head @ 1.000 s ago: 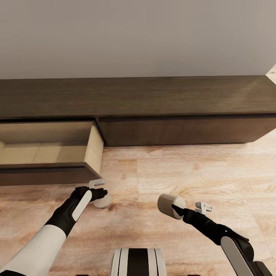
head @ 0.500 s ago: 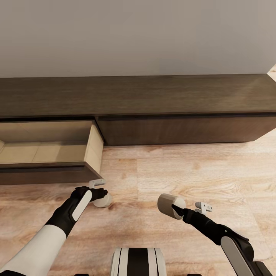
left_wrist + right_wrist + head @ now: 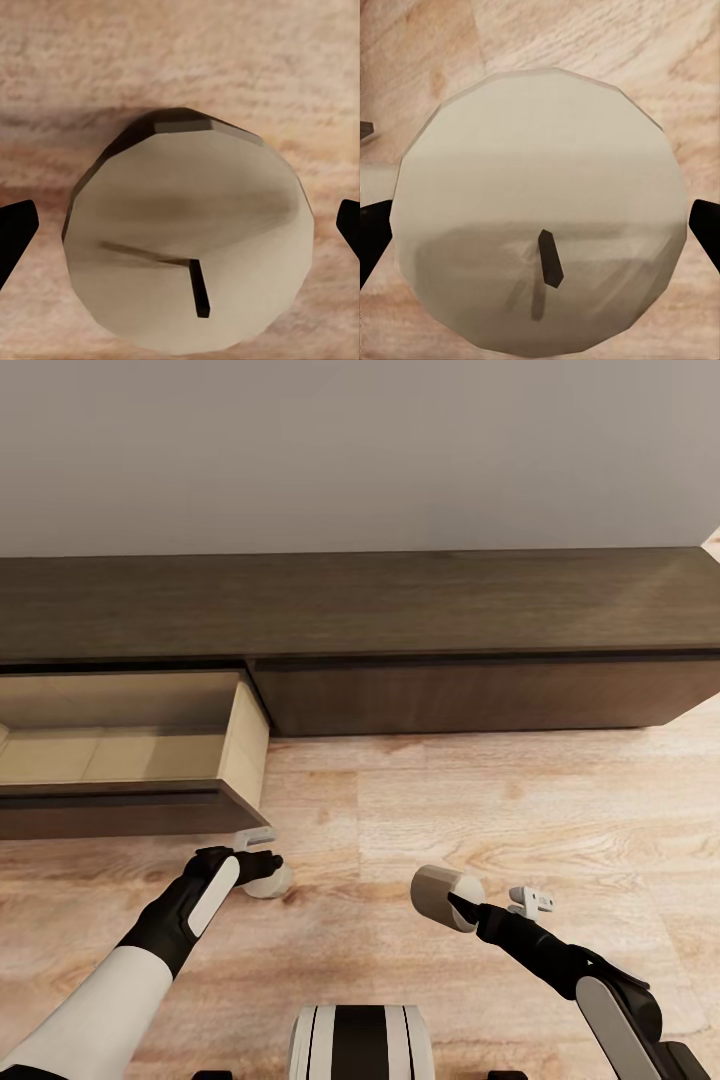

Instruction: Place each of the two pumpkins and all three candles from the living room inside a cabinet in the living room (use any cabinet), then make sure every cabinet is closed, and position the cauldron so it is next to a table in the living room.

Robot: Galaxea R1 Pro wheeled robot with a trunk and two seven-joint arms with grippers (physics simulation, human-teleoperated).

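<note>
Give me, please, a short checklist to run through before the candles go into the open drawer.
1. Drawer of the cabinet pulled out: ok.
2. Drawer's pale inside free of clutter where it shows: ok.
3. Right gripper shut on a candle, lifted off the floor: ok.
4. Left gripper shut on the other candle: not yet; whether it is lifted off the floor: cannot tell.
5. Third candle's whereabouts: cannot tell.

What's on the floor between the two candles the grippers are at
Nothing: in the head view, bare wood floor separates the left candle from the right candle.
</note>
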